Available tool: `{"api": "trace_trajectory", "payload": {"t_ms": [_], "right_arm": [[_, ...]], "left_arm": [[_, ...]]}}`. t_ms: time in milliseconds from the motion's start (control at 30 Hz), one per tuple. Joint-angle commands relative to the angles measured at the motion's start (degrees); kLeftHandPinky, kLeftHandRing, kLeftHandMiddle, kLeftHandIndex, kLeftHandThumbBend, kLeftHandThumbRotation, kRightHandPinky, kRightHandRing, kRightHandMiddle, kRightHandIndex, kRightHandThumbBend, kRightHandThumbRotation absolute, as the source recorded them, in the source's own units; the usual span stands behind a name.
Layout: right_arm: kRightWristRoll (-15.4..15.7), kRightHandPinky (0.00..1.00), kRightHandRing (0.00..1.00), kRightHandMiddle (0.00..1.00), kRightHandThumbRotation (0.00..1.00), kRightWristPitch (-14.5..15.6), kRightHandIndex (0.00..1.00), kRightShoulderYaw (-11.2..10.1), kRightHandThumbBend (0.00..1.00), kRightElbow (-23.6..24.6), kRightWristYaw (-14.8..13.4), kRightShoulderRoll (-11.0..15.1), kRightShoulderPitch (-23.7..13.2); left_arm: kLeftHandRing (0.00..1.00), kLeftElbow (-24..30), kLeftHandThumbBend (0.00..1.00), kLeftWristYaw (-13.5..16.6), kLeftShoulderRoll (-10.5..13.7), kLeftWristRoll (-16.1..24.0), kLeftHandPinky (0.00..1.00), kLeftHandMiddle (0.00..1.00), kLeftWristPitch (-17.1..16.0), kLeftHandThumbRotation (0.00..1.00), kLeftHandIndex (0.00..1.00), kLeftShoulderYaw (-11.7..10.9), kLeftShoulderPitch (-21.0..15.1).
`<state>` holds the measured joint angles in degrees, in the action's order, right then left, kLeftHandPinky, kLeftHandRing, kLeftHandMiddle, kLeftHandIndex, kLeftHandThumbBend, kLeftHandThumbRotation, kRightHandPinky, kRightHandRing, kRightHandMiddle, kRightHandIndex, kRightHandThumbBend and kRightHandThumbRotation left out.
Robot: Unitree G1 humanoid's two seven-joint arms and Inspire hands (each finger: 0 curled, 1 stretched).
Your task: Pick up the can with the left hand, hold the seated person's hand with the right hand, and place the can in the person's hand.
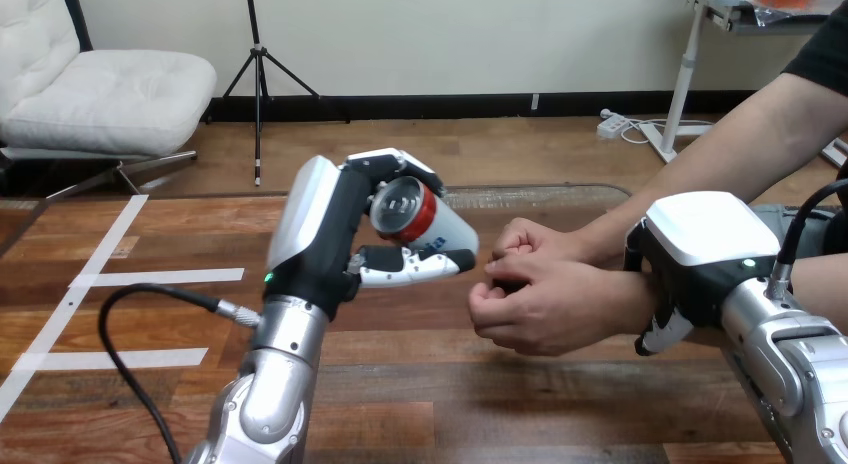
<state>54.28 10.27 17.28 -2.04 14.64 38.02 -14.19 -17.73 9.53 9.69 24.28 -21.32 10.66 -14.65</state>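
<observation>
— Two robot hands: state?
— Left hand (335, 234), frame centre: fingers and thumb curled round the can (415, 214), held tilted above the table (450, 394). Right hand (705, 249), right of frame: fingers curled round the person's wrist (622, 296); the person's hands (540, 304) clasped, just right of the can.

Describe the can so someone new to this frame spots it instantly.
Find the robot's silver left arm rising from the bottom left over the wooden table; it ends in the left hand. The can lies tilted in that hand's curled fingers, silver end toward the camera. Its red band and white body set it apart from the black-and-white hand and the person's hands to its right.
</observation>
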Motion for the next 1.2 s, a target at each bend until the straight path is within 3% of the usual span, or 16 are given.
{"api": "trace_trajectory", "payload": {"t_ms": [0, 567, 967, 1167], "right_arm": [[0.3, 0.21, 0.29, 0.4, 0.0, 0.1, 0.52, -2.2, 0.82, 4.5, -0.5, 0.4, -3.3], [1.3, 0.2, 0.28, 0.38, 0.0, -0.6, 0.51, -2.0, 0.8, 6.5, -0.5, 0.3, -3.2], [-0.8, 0.15, 0.22, 0.31, 0.0, -2.5, 0.49, -3.4, 0.82, 8.3, -1.4, -0.4, -2.9], [-0.3, 0.13, 0.2, 0.29, 0.0, -2.0, 0.49, -3.6, 0.82, 9.5, -0.2, -0.6, -2.9]], "left_arm": [[0.4, 2.6, 0.68, -1.0, -1.1, -1.8, 0.34, 0.47, -1.2, 0.0, 0.49, -0.1, -5.1], [0.39, 2.3, 0.67, -3.6, -2.8, -1.8, 0.33, 0.46, -2.0, 0.0, 0.49, 1.1, -5.8], [0.39, 1.7, 0.67, -4.3, -3.3, -1.7, 0.34, 0.46, -1.8, 0.0, 0.48, 2.1, -5.5], [0.39, 1.6, 0.68, -4.4, -3.3, -1.2, 0.33, 0.46, -1.7, 0.0, 0.48, 2.4, -5.2]]}}
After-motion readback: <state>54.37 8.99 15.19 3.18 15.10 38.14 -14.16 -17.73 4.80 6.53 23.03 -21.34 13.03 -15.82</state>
